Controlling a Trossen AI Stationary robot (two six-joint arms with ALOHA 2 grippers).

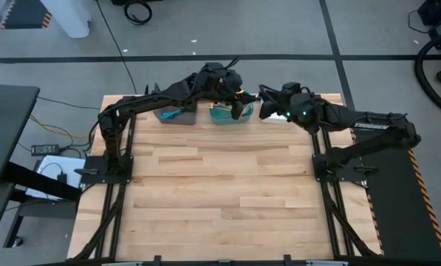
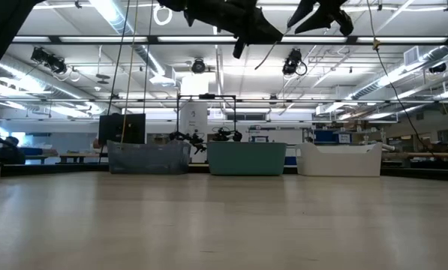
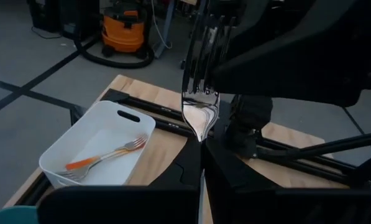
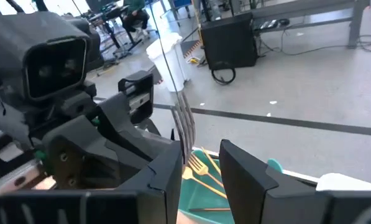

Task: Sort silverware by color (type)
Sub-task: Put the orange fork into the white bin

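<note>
Orange-handled fork [image 3: 104, 157], white bin [image 3: 79, 140]

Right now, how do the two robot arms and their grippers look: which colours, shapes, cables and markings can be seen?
Both arms are dark, almost black, built of slim jointed links. The left gripper has blocky black fingers and a yellow cable near its wrist. The right gripper has two flat black fingers; green lights glow on its wrist, and the right arm carries pale lettering.
</note>
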